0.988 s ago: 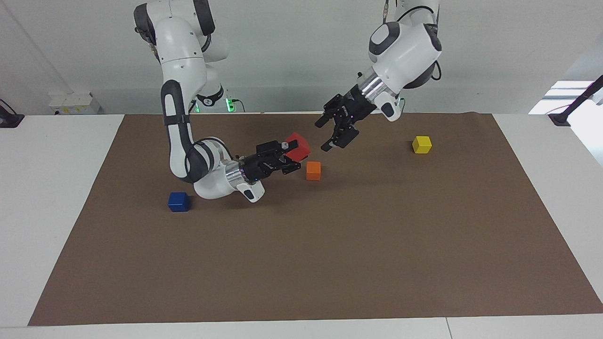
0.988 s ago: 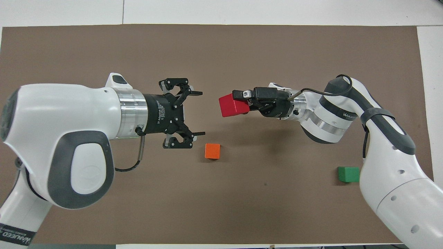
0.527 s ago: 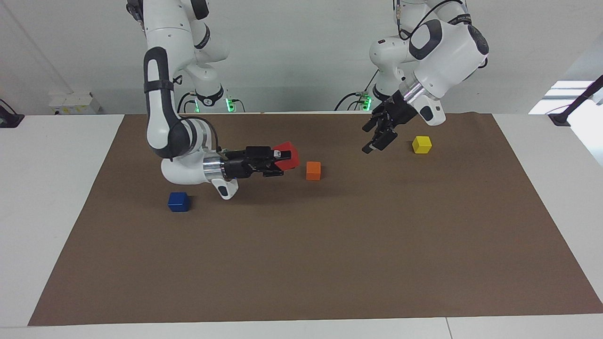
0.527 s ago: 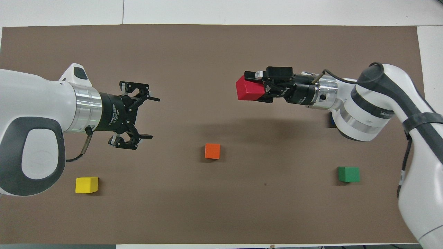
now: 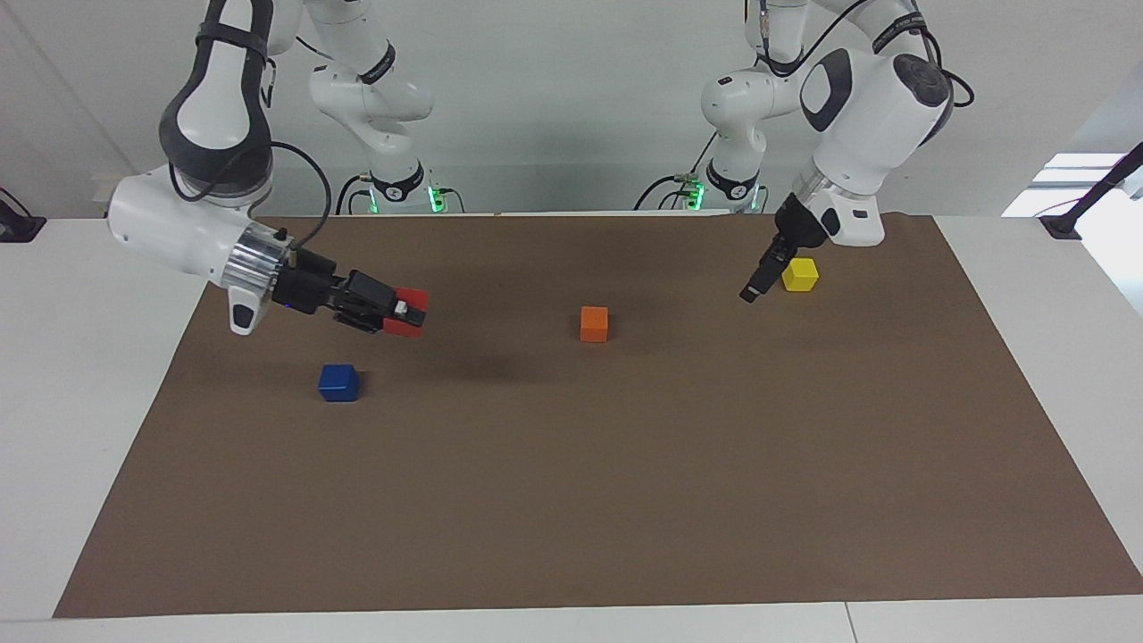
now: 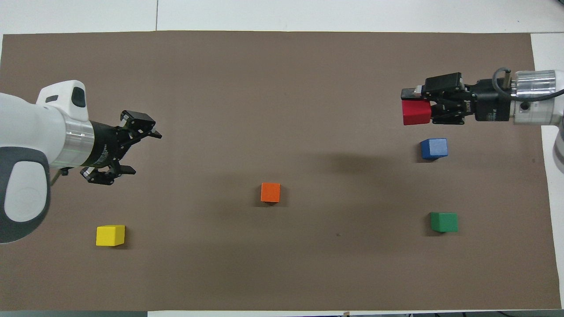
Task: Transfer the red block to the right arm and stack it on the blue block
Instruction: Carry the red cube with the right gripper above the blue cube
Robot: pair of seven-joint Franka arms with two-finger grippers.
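In the overhead view our left gripper point(image 6: 132, 152) hangs spread and empty above the mat, the handover apparently done, while our right gripper point(image 6: 416, 108) grips the red block point(image 6: 416, 113) aloft near the blue block point(image 6: 434, 148), so only stacking remains.

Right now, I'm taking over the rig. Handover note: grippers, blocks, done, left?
Right gripper: shut on the red block, in the air near the blue block, not yet over it.
Left gripper: open, empty, moving in the air beside the yellow block.
Blue block: on the brown mat at the right arm's end, nothing on it.
Done: the handover, red block is with the right arm.
Left: bring it over the blue block, set it down, release.
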